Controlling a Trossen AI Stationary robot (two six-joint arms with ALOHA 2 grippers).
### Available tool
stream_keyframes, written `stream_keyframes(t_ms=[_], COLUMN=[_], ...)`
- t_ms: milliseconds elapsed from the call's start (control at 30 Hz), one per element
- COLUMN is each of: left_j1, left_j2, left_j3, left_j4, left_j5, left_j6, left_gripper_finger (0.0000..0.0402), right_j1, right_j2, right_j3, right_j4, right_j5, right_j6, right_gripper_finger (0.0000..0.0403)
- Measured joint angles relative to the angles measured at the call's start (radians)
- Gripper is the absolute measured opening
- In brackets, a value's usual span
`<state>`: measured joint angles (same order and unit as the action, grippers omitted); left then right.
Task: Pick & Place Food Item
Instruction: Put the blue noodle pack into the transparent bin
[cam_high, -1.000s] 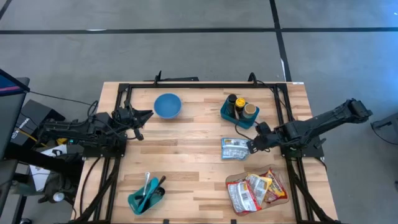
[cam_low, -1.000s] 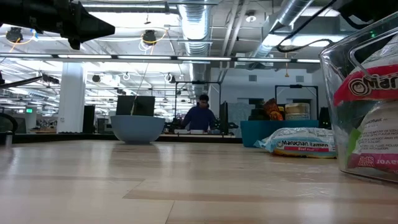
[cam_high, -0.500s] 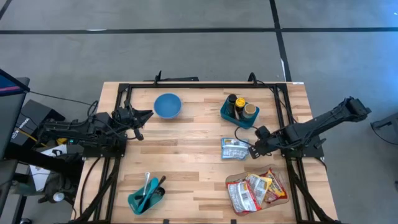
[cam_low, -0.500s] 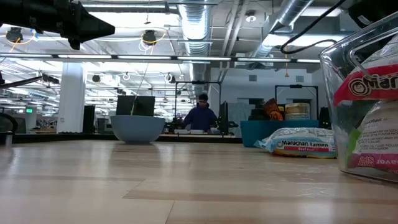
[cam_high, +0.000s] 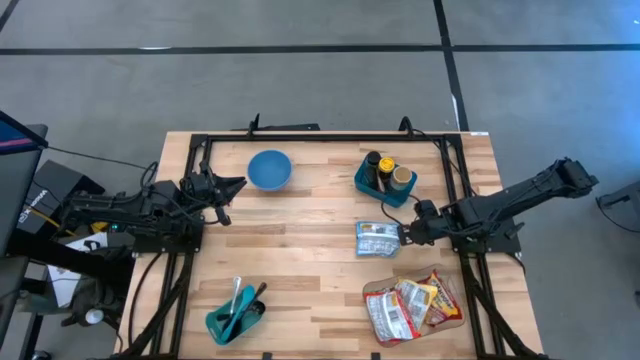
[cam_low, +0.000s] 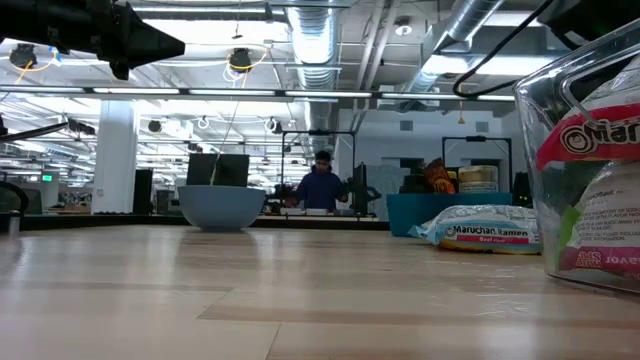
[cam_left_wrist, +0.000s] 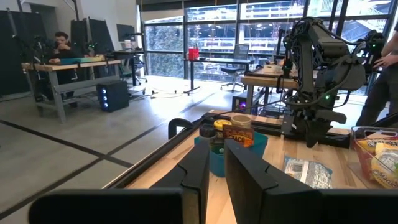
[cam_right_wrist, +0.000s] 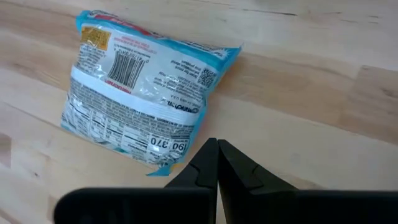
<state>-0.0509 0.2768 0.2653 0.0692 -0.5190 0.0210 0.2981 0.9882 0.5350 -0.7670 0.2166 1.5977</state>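
Wood counter (cam_high: 300, 260) carries the ramen pack (cam_high: 377, 239) flat, right of centre, barcode side up, just left of my right hand (cam_high: 408, 233). I hold that hand pinched shut with nothing in it, its tips beside the pack's near corner, so I judge it must open before any grasp. My left hand (cam_high: 236, 183) waits narrow and empty at the left edge near the bowl (cam_high: 269, 169), clear of the work.

A blue-and-white ramen packet (cam_high: 377, 239) lies flat, barcode side up, on the wooden table (cam_high: 300, 260), between the teal bin (cam_high: 382, 186) and the clear tub (cam_high: 412, 306).
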Motion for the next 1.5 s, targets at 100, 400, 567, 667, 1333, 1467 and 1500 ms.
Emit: stream_keyframes(t_ms=[100,400,567,667,1333,1467,1500], left_j1=[0.000,0.000,0.000,0.000,0.000,0.000,0.000], left_j2=[0.000,0.000,0.000,0.000,0.000,0.000,0.000], left_j3=[0.000,0.000,0.000,0.000,0.000,0.000,0.000], left_j4=[0.000,0.000,0.000,0.000,0.000,0.000,0.000], left_j5=[0.000,0.000,0.000,0.000,0.000,0.000,0.000], left_j6=[0.000,0.000,0.000,0.000,0.000,0.000,0.000], left_gripper_finger=[0.0044,0.0044,0.0044,0.0044,0.0044,0.0044,0.0044], right_j1=[0.000,0.017,0.018,0.018,0.135,0.141,0.141], right_j2=[0.000,0.034,0.084,0.129,0.212,0.212,0.212], right_j3=[0.000,0.000,0.000,0.000,0.000,0.000,0.000], right_j4=[0.000,0.005,0.086,0.143,0.209,0.193,0.193], right_j5=[0.011,0.020,0.020,0.020,0.157,0.159,0.159], right_j6=[0.023,0.052,0.052,0.045,0.274,0.311,0.313], right_gripper_finger=[0.0000,0.0020,0.0068,0.0094,0.0124,0.0123,0.0123])
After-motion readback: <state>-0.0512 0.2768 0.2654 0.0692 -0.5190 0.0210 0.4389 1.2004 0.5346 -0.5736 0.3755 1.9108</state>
